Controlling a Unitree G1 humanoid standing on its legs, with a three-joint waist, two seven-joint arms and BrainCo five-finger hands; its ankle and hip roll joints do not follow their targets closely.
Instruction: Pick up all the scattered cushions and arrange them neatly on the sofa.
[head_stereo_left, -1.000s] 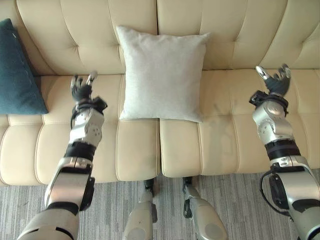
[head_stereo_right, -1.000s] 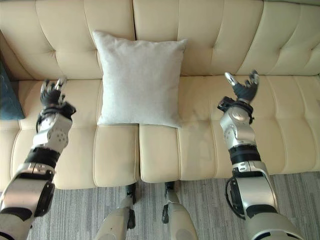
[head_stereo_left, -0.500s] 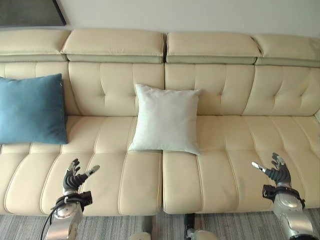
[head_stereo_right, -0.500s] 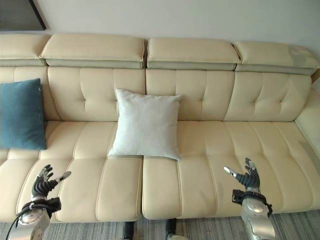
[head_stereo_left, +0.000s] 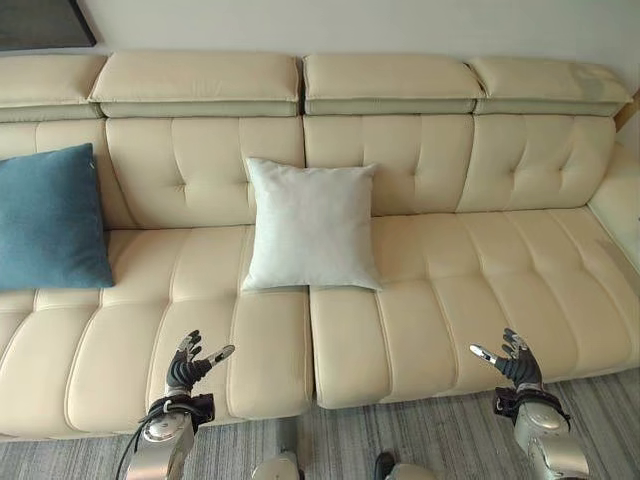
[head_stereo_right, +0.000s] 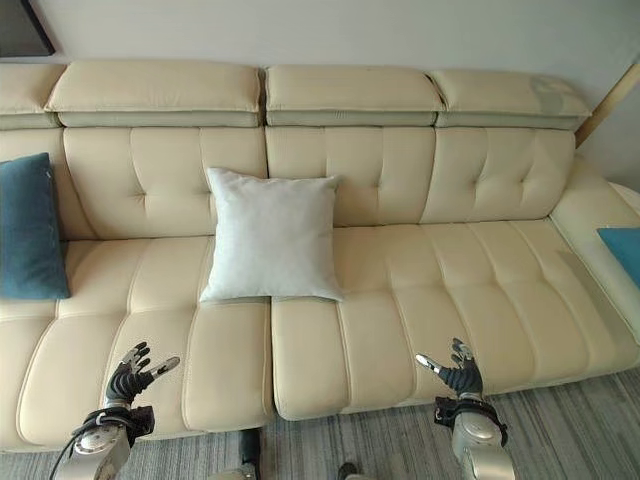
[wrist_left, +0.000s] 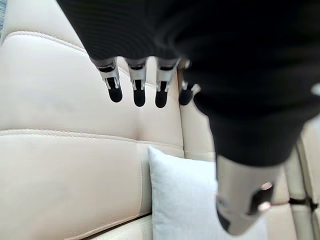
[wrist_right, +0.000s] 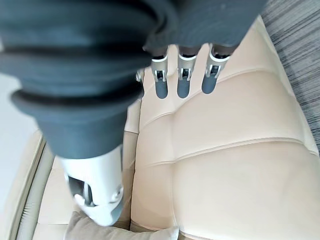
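Right now both hands are empty and low at the sofa's front edge. Left hand has fingers spread and relaxed, holding nothing; the left wrist view shows straight fingertips over bare seat leather. Right hand is likewise loose, fingers extended, nothing between them; the right wrist view confirms that.

White cushion leans upright against the sofa's backrest at the sofa's middle, lower edge on the seat, well apart from both hands. Blue cushion stands against the backrest at the sofa's left end. Both look already placed.

Likely the next target: a teal cushion corner, on the sofa's far right arm section, mostly cut off by the edge of the right eye view. It lies beyond and to the right of the right hand, well apart from it. The right hand is clearly the nearer one; the left hand is on the wrong side of the white cushion. Its long axis and how it rests can't be judged from the sliver visible. The reach probably needs a turn or step toward the sofa's right end first.
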